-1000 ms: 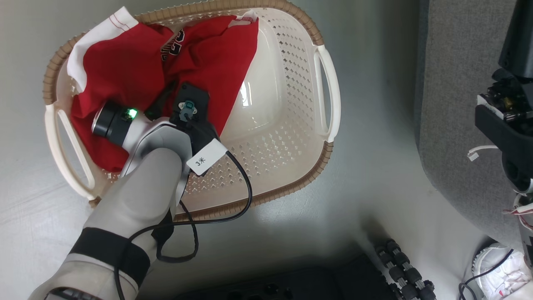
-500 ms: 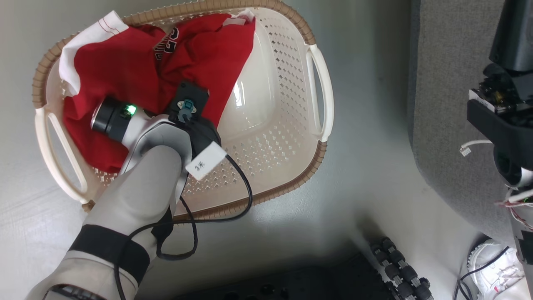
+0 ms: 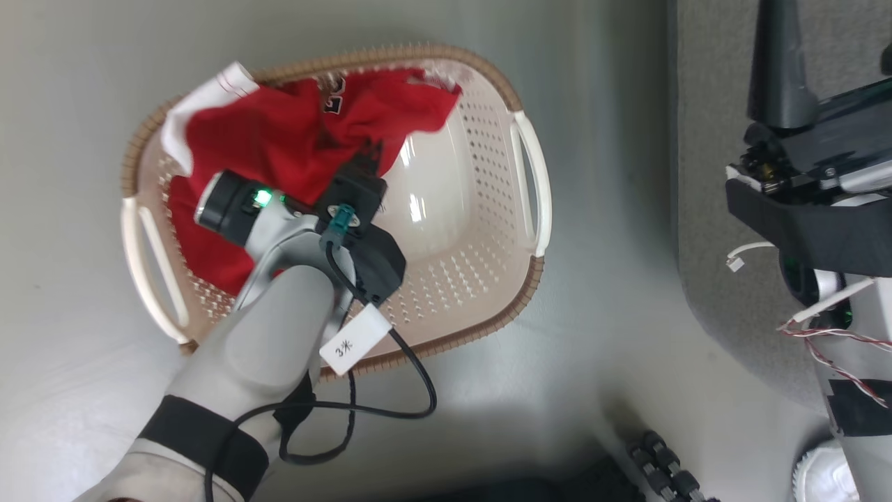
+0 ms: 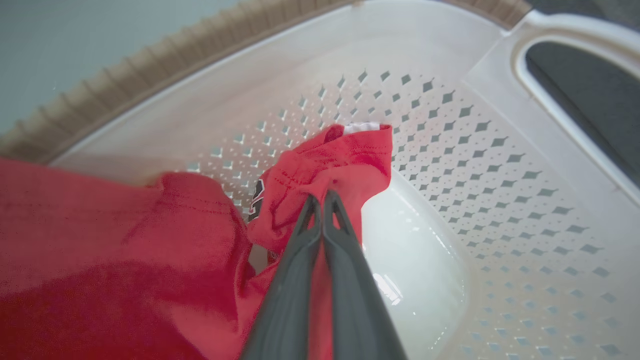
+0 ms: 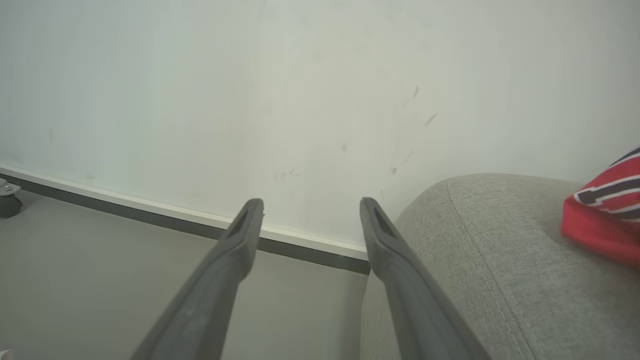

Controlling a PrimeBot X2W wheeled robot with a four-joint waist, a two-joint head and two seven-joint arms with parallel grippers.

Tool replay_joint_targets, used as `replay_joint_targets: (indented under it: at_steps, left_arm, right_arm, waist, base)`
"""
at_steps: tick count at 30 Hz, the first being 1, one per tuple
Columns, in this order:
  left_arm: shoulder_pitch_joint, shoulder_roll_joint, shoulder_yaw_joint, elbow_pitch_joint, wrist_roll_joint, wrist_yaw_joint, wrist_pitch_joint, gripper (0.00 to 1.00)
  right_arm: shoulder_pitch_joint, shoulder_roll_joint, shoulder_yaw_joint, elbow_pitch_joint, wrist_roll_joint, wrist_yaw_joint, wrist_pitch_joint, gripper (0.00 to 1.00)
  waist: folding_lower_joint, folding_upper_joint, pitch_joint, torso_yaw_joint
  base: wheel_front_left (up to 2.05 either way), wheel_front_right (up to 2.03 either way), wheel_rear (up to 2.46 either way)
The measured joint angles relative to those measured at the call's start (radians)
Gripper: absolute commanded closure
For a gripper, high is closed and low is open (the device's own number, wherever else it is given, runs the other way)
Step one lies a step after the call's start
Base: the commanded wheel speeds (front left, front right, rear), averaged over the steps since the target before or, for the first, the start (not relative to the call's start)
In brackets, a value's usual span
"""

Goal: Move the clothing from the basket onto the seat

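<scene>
- Pinching a fold of clothing (image 4: 325, 165), the closed left end effector (image 4: 322, 197) can lift it from the basket (image 4: 450, 150).
- Right end effector (image 5: 310, 210) stands wide, empty, near the seat (image 5: 500, 250).

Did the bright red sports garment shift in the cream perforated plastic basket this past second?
Yes. Against the cream basket, the red garment has gathered toward its far side, uncovering more floor; the left hand is shut on a fold.
</scene>
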Motion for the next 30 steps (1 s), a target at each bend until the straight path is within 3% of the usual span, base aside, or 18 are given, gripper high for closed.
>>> replay_joint_targets:
  at_steps: [13,30]
  left_arm:
    - [0.023,-0.001,-0.010,-0.166,-0.050,-0.062,-0.017,1.00]
    - [0.023,0.019,0.070,-0.295,-0.102,-0.127,-0.018,1.00]
  right_arm:
    - [0.074,0.016,-0.002,0.142,0.027,0.017,0.000,0.00]
    - [0.126,0.050,0.010,0.294,0.046,0.062,0.000,0.00]
  waist:
    - [0.0000,-0.0001,-0.180,0.060]
    - [-0.0001,-0.0001,-0.417,0.145]
  base:
    - [0.00,0.00,0.00]
    - [0.00,0.00,0.00]
